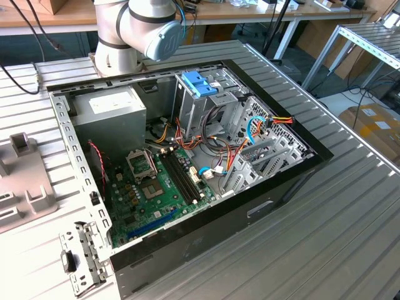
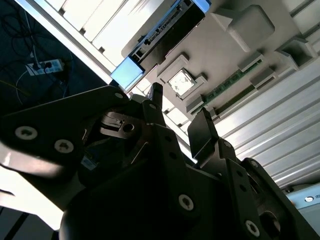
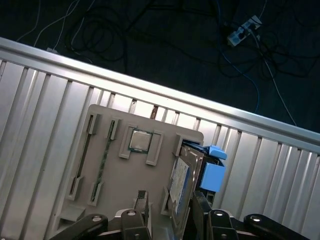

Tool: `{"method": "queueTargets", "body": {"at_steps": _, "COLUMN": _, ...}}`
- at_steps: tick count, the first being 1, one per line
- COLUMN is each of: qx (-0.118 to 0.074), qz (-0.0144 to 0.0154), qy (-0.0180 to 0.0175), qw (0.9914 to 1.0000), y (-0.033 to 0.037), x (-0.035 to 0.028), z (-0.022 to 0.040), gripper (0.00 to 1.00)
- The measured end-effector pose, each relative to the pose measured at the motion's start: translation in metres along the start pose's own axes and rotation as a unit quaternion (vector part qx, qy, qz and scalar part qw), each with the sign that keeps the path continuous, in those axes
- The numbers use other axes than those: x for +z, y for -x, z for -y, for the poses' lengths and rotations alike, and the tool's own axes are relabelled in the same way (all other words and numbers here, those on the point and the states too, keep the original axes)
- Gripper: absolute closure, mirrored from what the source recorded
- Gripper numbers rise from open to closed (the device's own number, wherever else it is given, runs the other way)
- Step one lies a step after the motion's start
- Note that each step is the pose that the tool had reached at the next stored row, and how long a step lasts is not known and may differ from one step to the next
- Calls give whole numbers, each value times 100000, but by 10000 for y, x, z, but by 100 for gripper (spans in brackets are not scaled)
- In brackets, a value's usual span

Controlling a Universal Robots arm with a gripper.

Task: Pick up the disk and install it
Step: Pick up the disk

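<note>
The disk (image 3: 186, 184) stands on edge in a slot of a grey parts tray (image 3: 107, 120), its silver labelled face showing and its blue rails and tab end (image 3: 213, 175) toward the table's rim. In the second wrist view the disk (image 2: 167, 32) is a dark slab with a pale blue tab. My gripper (image 3: 170, 212) hovers above the tray, open, with nothing between its fingers (image 3: 141, 202). In the first wrist view the disk lies in line with the gap, close to one finger. The two dark fingertips (image 2: 202, 127) of the gripper (image 2: 179, 107) are well apart.
The tray also holds a processor chip (image 3: 139, 140) and memory sticks (image 3: 103, 159). In the exterior view the open computer case (image 1: 294, 172) lies on the ribbed metal table (image 1: 350, 237), with a drive cage and pale blue latch (image 1: 199, 83), a grey power supply (image 1: 115, 109) and loose cables. The arm's base (image 1: 134, 31) stands behind it.
</note>
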State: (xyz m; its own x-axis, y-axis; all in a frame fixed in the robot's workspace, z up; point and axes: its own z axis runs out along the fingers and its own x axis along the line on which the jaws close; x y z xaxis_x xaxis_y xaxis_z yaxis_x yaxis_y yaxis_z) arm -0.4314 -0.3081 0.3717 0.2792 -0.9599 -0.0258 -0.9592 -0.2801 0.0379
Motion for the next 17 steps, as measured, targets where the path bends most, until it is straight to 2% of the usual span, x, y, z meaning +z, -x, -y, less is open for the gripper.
{"method": "queueTargets", "body": {"at_steps": 5, "qx": -123, "qz": -6, "qy": 5, "qw": 100000, "y": 8, "x": 16, "z": -19, "gripper": 52}}
{"method": "queueTargets", "body": {"at_steps": 17, "qx": -234, "qz": -11, "qy": 9, "qw": 100000, "y": 54, "x": 71, "z": -109, "gripper": 52}}
